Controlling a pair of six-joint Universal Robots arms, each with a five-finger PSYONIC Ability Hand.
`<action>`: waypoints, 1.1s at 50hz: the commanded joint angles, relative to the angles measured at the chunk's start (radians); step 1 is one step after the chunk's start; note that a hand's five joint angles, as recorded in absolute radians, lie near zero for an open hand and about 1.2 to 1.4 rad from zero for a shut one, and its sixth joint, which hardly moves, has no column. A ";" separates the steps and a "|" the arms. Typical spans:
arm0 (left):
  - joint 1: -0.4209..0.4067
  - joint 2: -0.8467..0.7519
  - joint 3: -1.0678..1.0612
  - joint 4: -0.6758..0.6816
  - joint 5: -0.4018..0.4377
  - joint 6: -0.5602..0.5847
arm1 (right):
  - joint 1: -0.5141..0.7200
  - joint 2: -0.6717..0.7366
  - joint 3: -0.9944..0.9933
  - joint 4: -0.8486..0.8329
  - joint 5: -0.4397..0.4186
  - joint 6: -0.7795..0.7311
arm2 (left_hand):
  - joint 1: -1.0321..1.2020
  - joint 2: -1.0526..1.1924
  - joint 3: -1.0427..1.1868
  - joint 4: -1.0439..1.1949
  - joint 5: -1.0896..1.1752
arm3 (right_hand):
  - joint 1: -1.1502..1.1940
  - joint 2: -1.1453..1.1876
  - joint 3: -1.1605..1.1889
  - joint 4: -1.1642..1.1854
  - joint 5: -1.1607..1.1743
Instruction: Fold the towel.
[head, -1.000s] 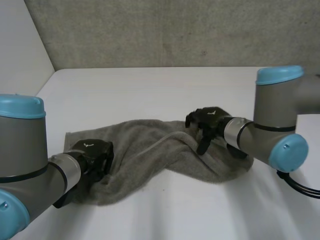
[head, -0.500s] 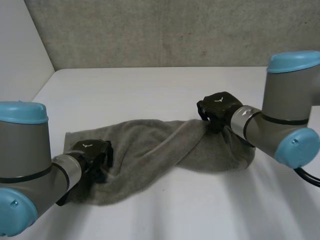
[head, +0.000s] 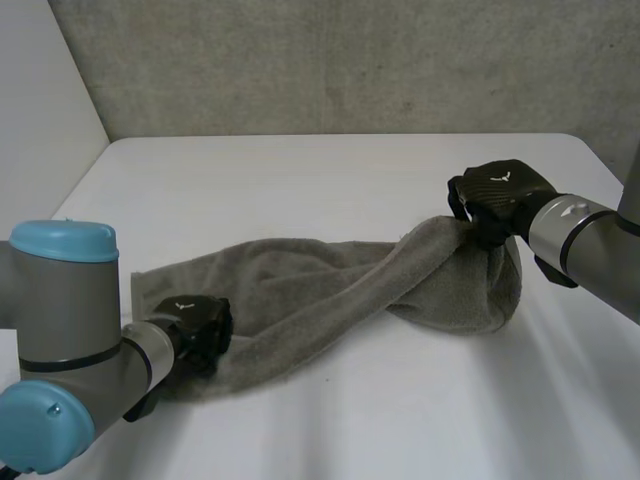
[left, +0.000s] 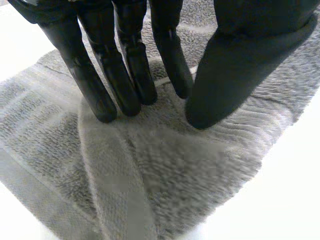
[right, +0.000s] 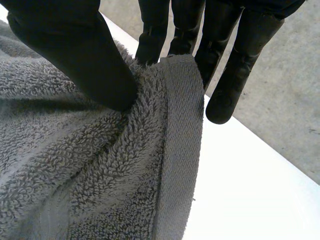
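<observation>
On the white counter (head: 300, 170) in the head view, the grey towel (head: 300, 295) stretches between both arms, with the left robot hand (head: 195, 330) on its near-left end and the right robot hand (head: 495, 200) holding the other end raised, cloth hanging bunched below it. Left wrist view: fingers (left: 125, 70) and thumb dig into the towel, pinching a ridge between them. Right wrist view: thumb (right: 75, 55) and fingers clamp the towel's hemmed edge, lifted off the counter.

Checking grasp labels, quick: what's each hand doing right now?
Left hand: pinching the towel near its end.
Right hand: pinching the towel's raised edge.
</observation>
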 joint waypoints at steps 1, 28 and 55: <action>0.000 -0.016 0.029 0.046 -0.003 0.050 | 0.003 0.007 -0.017 0.000 -0.003 -0.020 | 0.449 0.442 0.454 0.454 0.457 | 0.439 0.226 0.218 0.202 0.263; -0.078 -0.008 0.198 0.279 -0.024 -0.032 | 0.062 -0.015 -0.034 -0.312 0.127 -0.083 | -0.308 -0.315 -0.303 -0.303 -0.300 | 0.439 0.226 0.218 0.202 0.263; -0.276 -0.214 0.356 0.271 0.055 -0.609 | 0.173 -0.449 -0.003 -0.218 0.149 -0.079 | -0.284 -0.292 -0.279 -0.280 -0.276 | 0.439 0.226 0.218 0.202 0.263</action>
